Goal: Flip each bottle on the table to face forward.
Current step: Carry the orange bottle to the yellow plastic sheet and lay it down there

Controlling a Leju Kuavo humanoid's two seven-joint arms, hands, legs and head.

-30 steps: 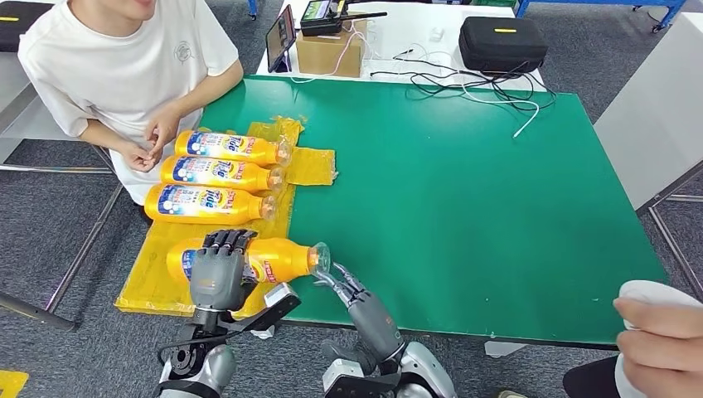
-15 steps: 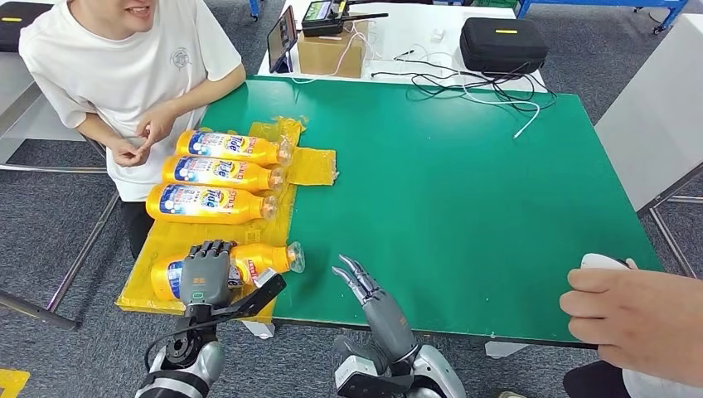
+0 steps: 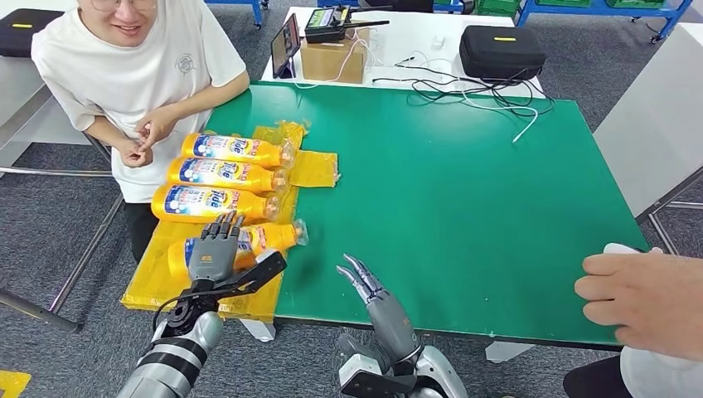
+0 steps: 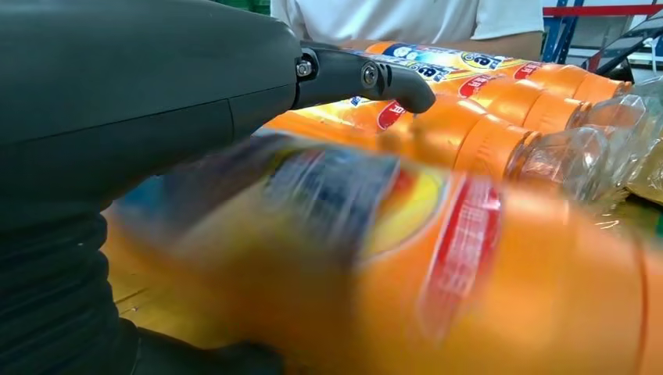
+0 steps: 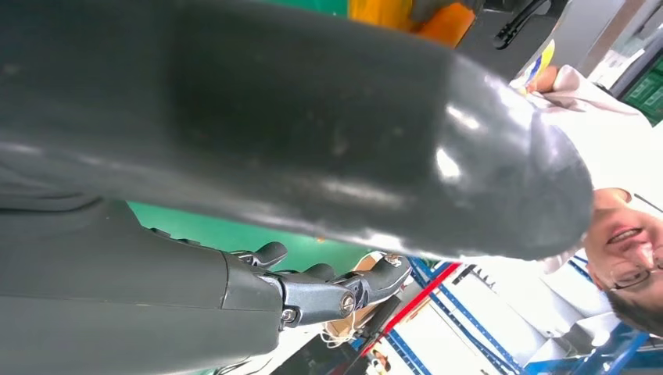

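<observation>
Three orange bottles lie side by side on a yellow mat (image 3: 153,278) at the table's left, blue labels up: the far bottle (image 3: 235,150), the middle bottle (image 3: 224,175) and the near bottle (image 3: 214,203). A fourth orange bottle (image 3: 269,238) lies just in front of them, its clear cap pointing right. My left hand (image 3: 214,253) is letting go of this fourth bottle (image 4: 469,266), open fingers over its top and thumb on my side of it. It is blurred in the left wrist view. My right hand (image 3: 369,290) hovers over the green table's front edge, fingers straight and apart, holding nothing.
A person in a white shirt (image 3: 133,66) sits at the table's left corner, close to the bottles. Another person's hand (image 3: 647,294) reaches in at the right front. A cardboard box (image 3: 332,58), a black case (image 3: 501,46) and cables (image 3: 472,87) lie beyond the green table (image 3: 464,191).
My left hand has carried the fourth bottle left and back onto the mat, close to the row. My right hand has come away from its cap.
</observation>
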